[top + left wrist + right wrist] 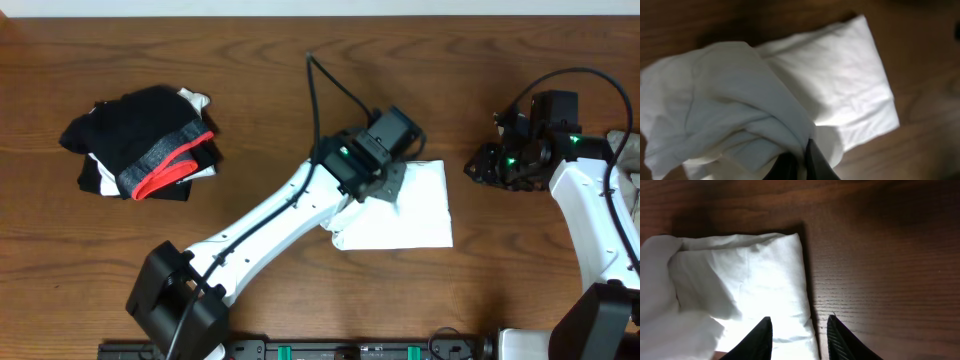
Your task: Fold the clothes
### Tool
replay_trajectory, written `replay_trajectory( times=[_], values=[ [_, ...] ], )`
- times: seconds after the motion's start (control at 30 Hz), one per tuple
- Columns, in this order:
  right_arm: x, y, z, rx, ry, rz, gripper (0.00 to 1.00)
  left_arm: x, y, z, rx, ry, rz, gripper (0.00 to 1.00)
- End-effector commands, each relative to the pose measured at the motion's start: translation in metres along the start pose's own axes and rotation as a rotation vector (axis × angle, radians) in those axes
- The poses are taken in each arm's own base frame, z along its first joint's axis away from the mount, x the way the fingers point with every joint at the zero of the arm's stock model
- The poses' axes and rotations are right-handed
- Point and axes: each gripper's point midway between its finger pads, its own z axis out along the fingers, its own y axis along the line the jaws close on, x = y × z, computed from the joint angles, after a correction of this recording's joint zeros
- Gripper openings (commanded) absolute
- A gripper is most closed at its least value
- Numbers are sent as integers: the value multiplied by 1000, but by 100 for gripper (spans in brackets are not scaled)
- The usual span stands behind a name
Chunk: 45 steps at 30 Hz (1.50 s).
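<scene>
The clothes are one white T-shirt (415, 215), folded into a thick rectangle at the table's middle; no lettering shows. My left gripper (392, 188) hangs over its left part. In the left wrist view that gripper (802, 152) is shut on a bunched fold of the T-shirt (840, 85), lifted above the flat folded part. My right gripper (472, 168) sits just right of the shirt, apart from it. In the right wrist view it (800, 327) stands open, and the edge of the T-shirt (755, 275) shows between the fingers, beyond their tips.
A pile of black garments (140, 145) with a grey-and-red band lies at the far left of the wooden table (300, 40). A black cable (320, 90) loops up from the left arm. The right arm's forearm is at the right edge.
</scene>
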Motion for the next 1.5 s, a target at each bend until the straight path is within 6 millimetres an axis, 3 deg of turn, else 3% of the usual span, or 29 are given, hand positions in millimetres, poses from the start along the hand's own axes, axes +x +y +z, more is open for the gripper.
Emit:
replay_trajectory(
  times=[0.0, 0.17, 0.33, 0.5, 0.63, 0.7, 0.83, 0.93, 1.13, 1.3, 1.4, 1.47],
  values=[
    [-3, -1, -4, 6, -15, 13, 34, -16, 16, -19, -48, -58, -10, 5],
    [0, -2, -4, 8, -4, 16, 34, -11, 76, -28, -149, 7, -119, 6],
    [-1, -2, -4, 8, -8, 15, 34, -7, 137, -55, -224, 31, -178, 6],
    [-2, -2, -4, 8, -8, 16, 34, 13, 202, -73, -334, 112, -229, 6],
    [-1, -1, -4, 7, -8, 17, 34, 27, 242, -78, -405, 159, -243, 6],
    [-1, -1, -4, 7, -7, 32, 33, 31, 252, -80, -394, 166, -280, 6],
    [-2, -1, -4, 7, -10, 30, 33, 20, 239, -74, -287, 132, -253, 6],
    [-2, -2, -4, 7, -9, 30, 34, 12, 217, -73, -256, 118, -203, 6],
    [-2, -2, -4, 7, -9, 30, 34, -8, 118, -59, -105, 52, -22, 6],
    [-1, -1, -4, 7, -8, 30, 34, 2, 43, -21, -73, 65, 116, 9],
    [-1, -1, -4, 7, -5, 31, 35, 13, 17, 11, -62, 108, 152, 13],
    [0, -2, -4, 8, -3, 32, 35, 21, 6, 33, -61, 137, 164, 22]
  ],
)
